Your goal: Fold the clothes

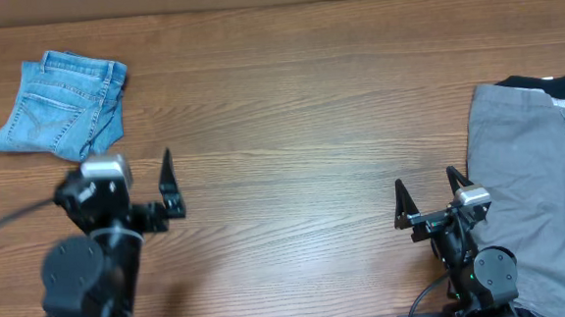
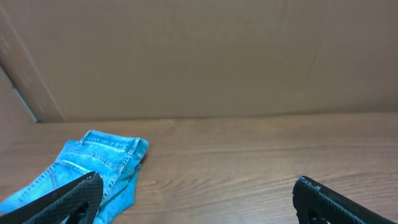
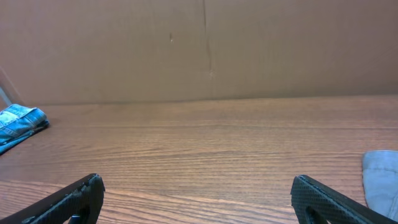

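Note:
The clothes, a pair of light blue denim jeans (image 1: 63, 111), lie folded into a compact bundle at the far left of the wooden table, one stitched back pocket facing up. My left gripper (image 1: 131, 168) hovers just in front of them, open and empty. In the left wrist view the jeans (image 2: 99, 163) lie ahead on the left, partly behind the left finger, and the left gripper (image 2: 197, 186) holds nothing. My right gripper (image 1: 426, 184) stands open and empty at the front right. In the right wrist view the jeans (image 3: 18, 121) show far to the left of the right gripper (image 3: 196, 186).
A grey garment (image 1: 535, 182) lies spread at the table's right edge, close beside my right arm, and its corner (image 3: 380, 177) shows in the right wrist view. A black item (image 1: 553, 85) sits at its far end. A cardboard wall (image 2: 199, 56) closes the back.

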